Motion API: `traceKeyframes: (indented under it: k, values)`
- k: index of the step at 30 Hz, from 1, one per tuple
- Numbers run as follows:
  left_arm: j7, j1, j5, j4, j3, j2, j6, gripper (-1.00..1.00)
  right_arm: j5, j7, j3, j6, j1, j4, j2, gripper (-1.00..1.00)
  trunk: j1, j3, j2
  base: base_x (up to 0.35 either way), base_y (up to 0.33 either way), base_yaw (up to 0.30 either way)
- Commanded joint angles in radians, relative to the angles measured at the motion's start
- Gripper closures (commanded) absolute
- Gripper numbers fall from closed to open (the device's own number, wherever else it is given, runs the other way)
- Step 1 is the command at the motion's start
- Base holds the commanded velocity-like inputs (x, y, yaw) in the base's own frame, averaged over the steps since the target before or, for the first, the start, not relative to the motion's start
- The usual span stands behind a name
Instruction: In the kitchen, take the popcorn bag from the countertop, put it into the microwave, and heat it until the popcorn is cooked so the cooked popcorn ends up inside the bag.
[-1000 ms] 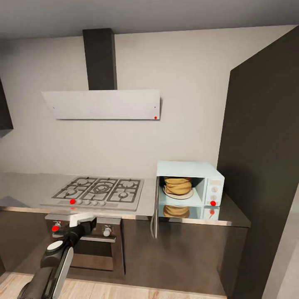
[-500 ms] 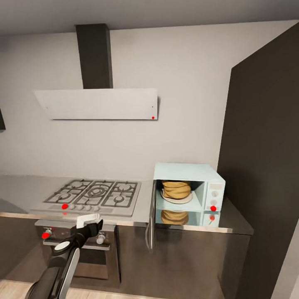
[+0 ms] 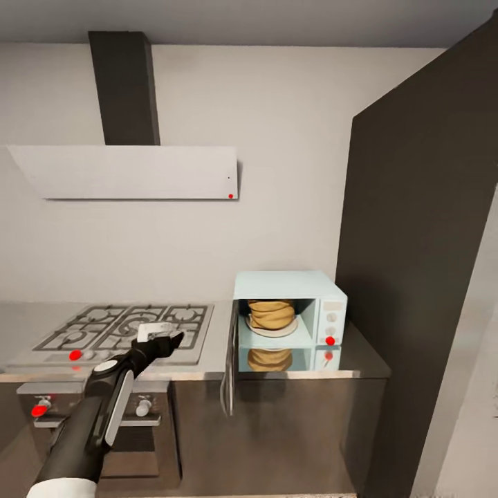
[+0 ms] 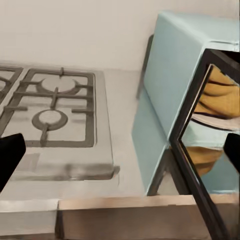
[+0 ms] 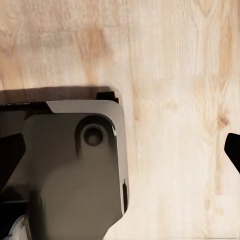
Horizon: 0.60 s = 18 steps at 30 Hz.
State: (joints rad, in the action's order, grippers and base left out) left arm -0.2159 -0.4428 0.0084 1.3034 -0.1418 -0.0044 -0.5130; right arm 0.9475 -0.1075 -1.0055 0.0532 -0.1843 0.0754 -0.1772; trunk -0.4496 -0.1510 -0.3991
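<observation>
Now, head view: whole pic has slid since 0.5 s ago, hob and microwave (image 3: 289, 310) sit further left in it, so that's your base/head moving, not the things. Left arm is up too; the left gripper (image 3: 164, 338) was low by the oven knobs, it now hangs over the front edge of the gas hob (image 3: 124, 330), pointing toward the microwave. Popcorn bag (image 3: 271, 313) sits inside the microwave on the white plate (image 3: 271, 330), door (image 3: 227, 366) swung open, edge-on toward you. So bag is placed already; judging from that, what's left is shutting the door and starting the heat. Popcorn itself too small to see.

Left wrist view: fingertips (image 4: 10, 150) show at opposite edges of the frame w/ wide bare gap between, so jaws spread, holding nothing. Hob below, countertop (image 4: 120, 165) strip between hob and microwave, door frame (image 4: 192, 150) standing open w/ tan bag (image 4: 222, 97) seen through it.

Right wrist view: wood floor (image 5: 170, 75) and the robot's own dark base (image 5: 75, 165); right gripper (image 5: 122, 150) tips far apart at the frame edges, empty, arm hanging down.

In the way: open door sits between left gripper and the knob panel (image 3: 332, 321); tall dark cabinet (image 3: 415, 277) crowds the microwave's right side, so approach from the left, swing door first
</observation>
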Motion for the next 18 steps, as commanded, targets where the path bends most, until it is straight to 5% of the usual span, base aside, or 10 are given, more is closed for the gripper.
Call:
traceKeyframes:
  k: [1, 6, 13, 18]
  values:
    - [-0.021, -0.006, 0.001, -0.009, -0.002, 0.0, -0.008, -1.0, 0.008, -0.001, -0.008, 0.003, 0.0, 0.001, -0.001, -1.0, 0.0, 0.0, -0.001, 0.0, 0.0, -0.196]
    - [-0.152, -0.015, 0.001, -0.041, -0.002, 0.007, -0.012, -1.0, 0.008, -0.001, -0.008, 0.002, 0.002, 0.001, -0.001, -1.0, 0.0, 0.0, -0.001, 0.0, 0.0, -0.179]
    - [-0.354, -0.016, 0.001, -0.067, -0.004, 0.084, 0.004, -1.0, 0.008, -0.001, -0.008, 0.003, 0.007, 0.001, -0.001, -1.0, 0.0, 0.0, -0.001, 0.0, 0.0, -0.127]
    - [-0.386, -0.016, 0.0, -0.077, -0.008, 0.121, 0.035, -1.0, 0.008, -0.001, -0.008, 0.002, 0.009, 0.001, -0.001, -1.0, 0.0, 0.0, -0.001, 0.0, 0.0, -0.04]
